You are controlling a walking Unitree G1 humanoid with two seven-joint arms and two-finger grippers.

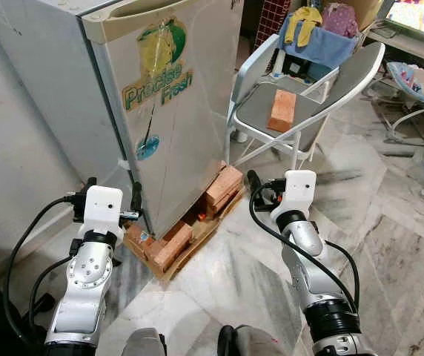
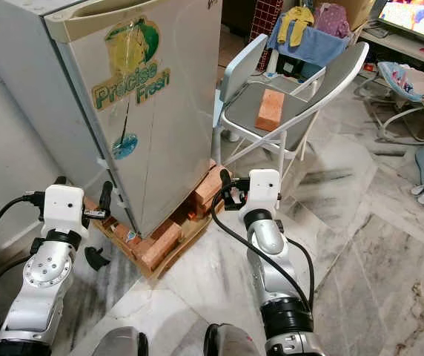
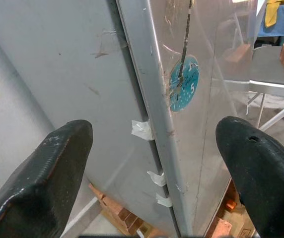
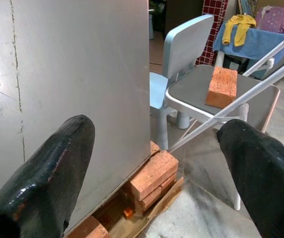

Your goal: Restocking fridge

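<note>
Left gripper, fingers spread, faces the scratched metal fridge door edge with tape scraps; right gripper, spread, faces bricks and a folding chair.

The fridge stands ahead and to the left on bricks laid on a sheet of cardboard — its door shut. To its right stands a folding chair with one brick on its seat, and a small chair stands just behind, between it and the fridge. Behind both chairs, clothes lie piled — and a baby bouncer sits far right.
</note>
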